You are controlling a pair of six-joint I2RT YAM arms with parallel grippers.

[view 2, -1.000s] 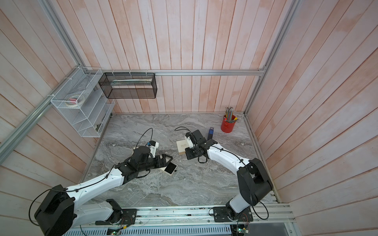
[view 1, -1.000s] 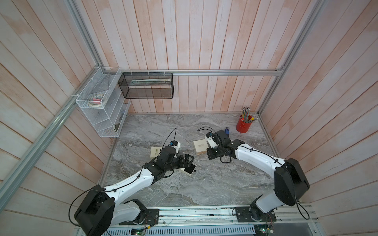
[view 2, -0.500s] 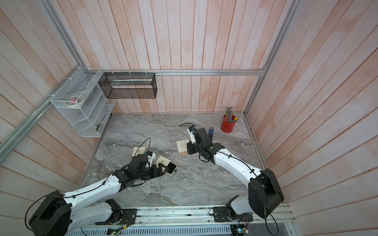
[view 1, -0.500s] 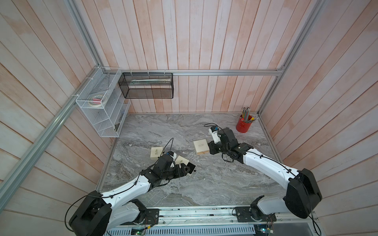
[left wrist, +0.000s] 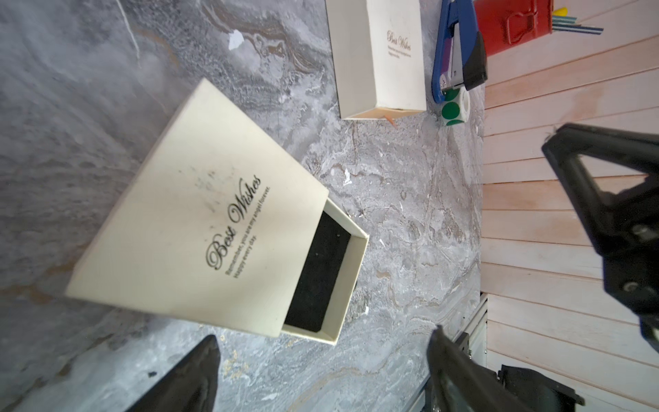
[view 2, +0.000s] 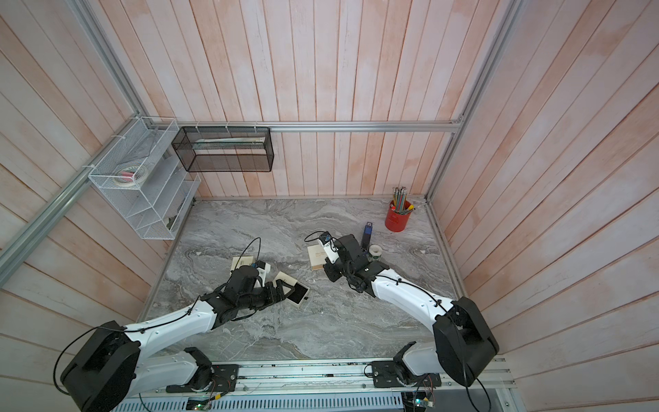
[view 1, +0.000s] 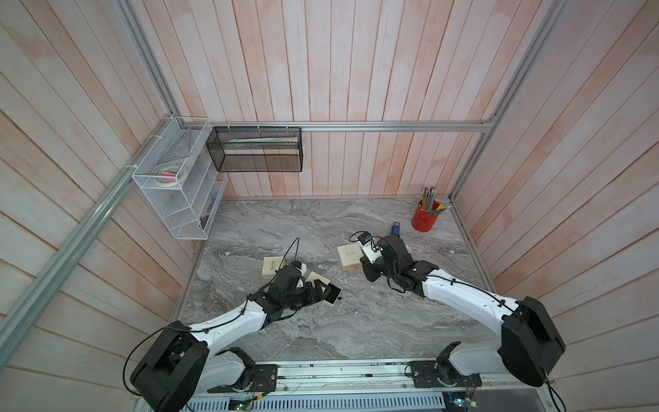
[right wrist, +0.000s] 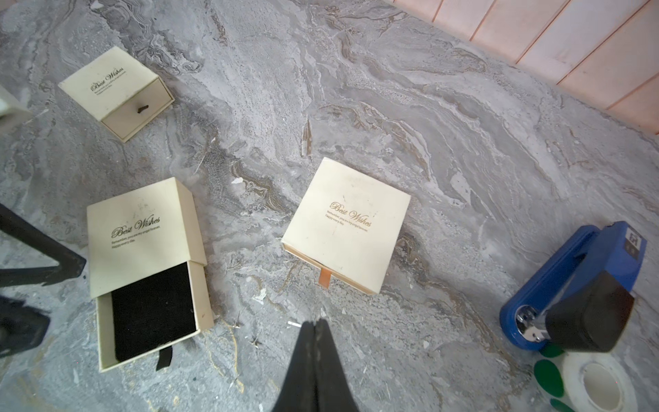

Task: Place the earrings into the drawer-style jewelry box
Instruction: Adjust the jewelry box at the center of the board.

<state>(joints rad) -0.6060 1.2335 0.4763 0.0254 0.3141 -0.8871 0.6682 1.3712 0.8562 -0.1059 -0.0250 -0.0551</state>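
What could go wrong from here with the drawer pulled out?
1. The left pincer hangs open close to the open box; a stray move could shove it or its drawer.
2. I see no earrings anywhere, and the right pincer is shut on nothing visible, so the drawer might get closed empty.

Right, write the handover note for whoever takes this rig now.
Left gripper: jaws open, empty, beside the open box.
Right gripper: jaws shut, nothing visibly held, near the closed box with the orange tab.
The third box, closed, sits apart.
Done: one drawer is pulled out, black lining showing.
Left: I can make out no earrings; find them and put them in.
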